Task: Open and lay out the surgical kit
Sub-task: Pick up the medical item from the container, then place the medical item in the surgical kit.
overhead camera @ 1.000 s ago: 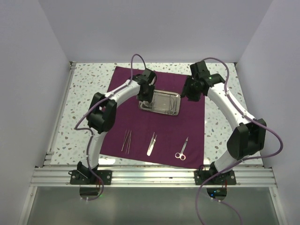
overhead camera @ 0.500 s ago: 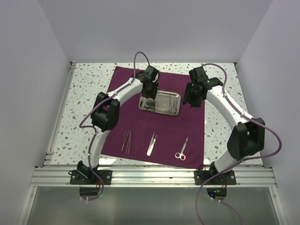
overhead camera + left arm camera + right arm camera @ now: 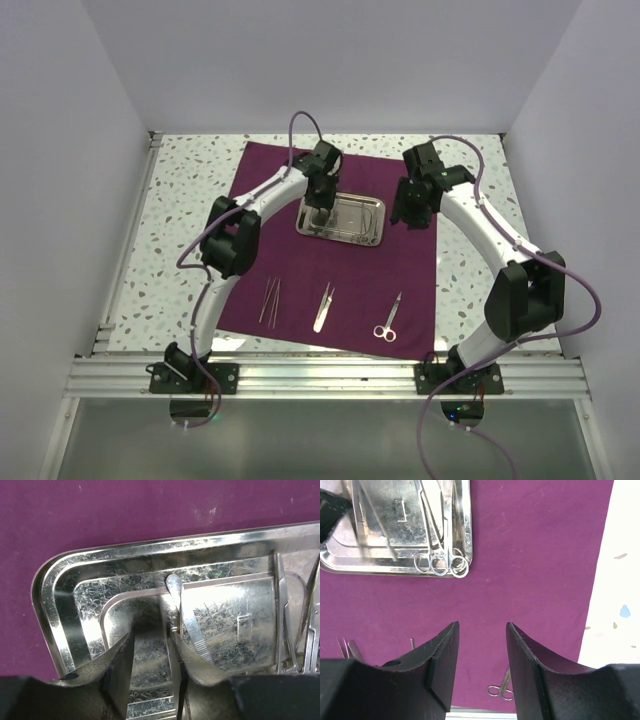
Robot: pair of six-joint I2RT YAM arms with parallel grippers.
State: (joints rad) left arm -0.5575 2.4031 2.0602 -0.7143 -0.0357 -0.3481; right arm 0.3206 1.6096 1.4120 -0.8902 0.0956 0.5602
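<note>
The dark purple cloth lies spread flat on the table. On its far half sits the steel tray. My left gripper is down inside the tray's left end, open, its jaws a narrow gap apart. Thin tweezers lie on the tray floor against the tip of its right finger; nothing shows clearly between the jaws. More instruments lie at the tray's right end. My right gripper hangs open over bare cloth, right of the tray.
Laid out on the near half of the cloth are thin tweezers, broader forceps and small scissors. Ring-handled instruments rest in the tray's near right corner. Speckled tabletop surrounds the cloth, with white walls on three sides.
My left gripper has moved a little right over the tray, come down into it, and its jaws have narrowed. The right gripper shifted slightly at first, then held still.
</note>
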